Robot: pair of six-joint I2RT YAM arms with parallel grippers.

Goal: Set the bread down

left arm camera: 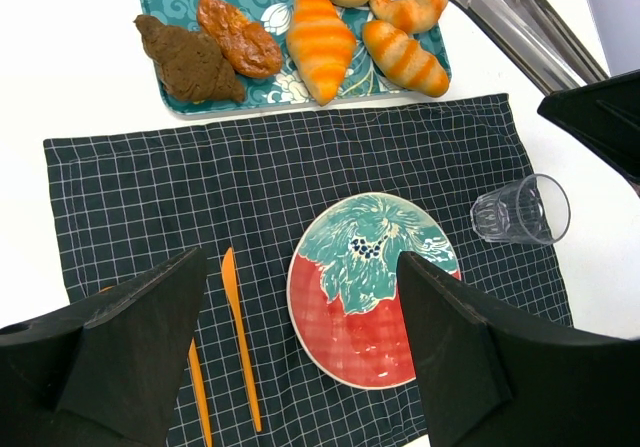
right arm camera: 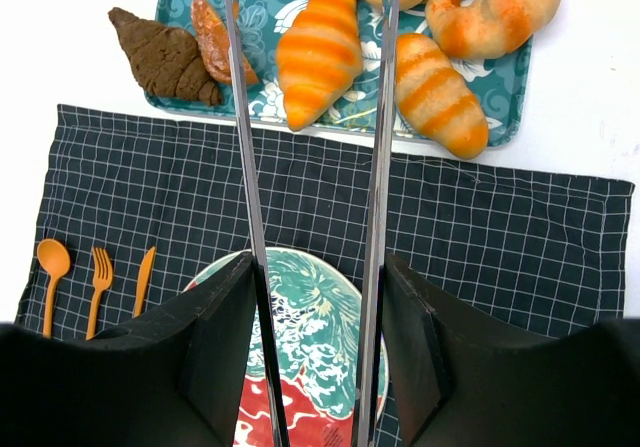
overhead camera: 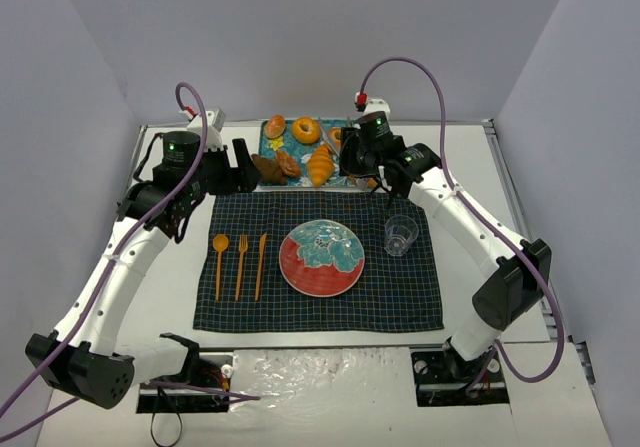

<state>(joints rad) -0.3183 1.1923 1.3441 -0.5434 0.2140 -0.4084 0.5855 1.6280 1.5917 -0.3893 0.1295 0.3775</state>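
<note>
The bread, a golden-orange croissant (right arm camera: 318, 52), lies on the teal tray (right arm camera: 350, 114) at the back; it also shows in the top view (overhead camera: 320, 165) and the left wrist view (left arm camera: 320, 39). My right gripper (right arm camera: 318, 267) is shut on metal tongs (right arm camera: 378, 117). Their two arms are spread and run either side of the croissant, with the tips out of frame. In the top view the right gripper (overhead camera: 362, 162) hovers at the tray's front edge. My left gripper (left arm camera: 300, 267) is open and empty, left of the tray (overhead camera: 243, 159). The red and teal plate (overhead camera: 322, 258) sits empty on the mat.
A paler croissant (right arm camera: 440, 95), doughnuts (right arm camera: 495, 7) and brown pastries (right arm camera: 165, 57) share the tray. On the dark checked mat (overhead camera: 410, 297) are an orange spoon, fork and knife (overhead camera: 240, 265) left of the plate and a clear glass (overhead camera: 401, 235) right of it.
</note>
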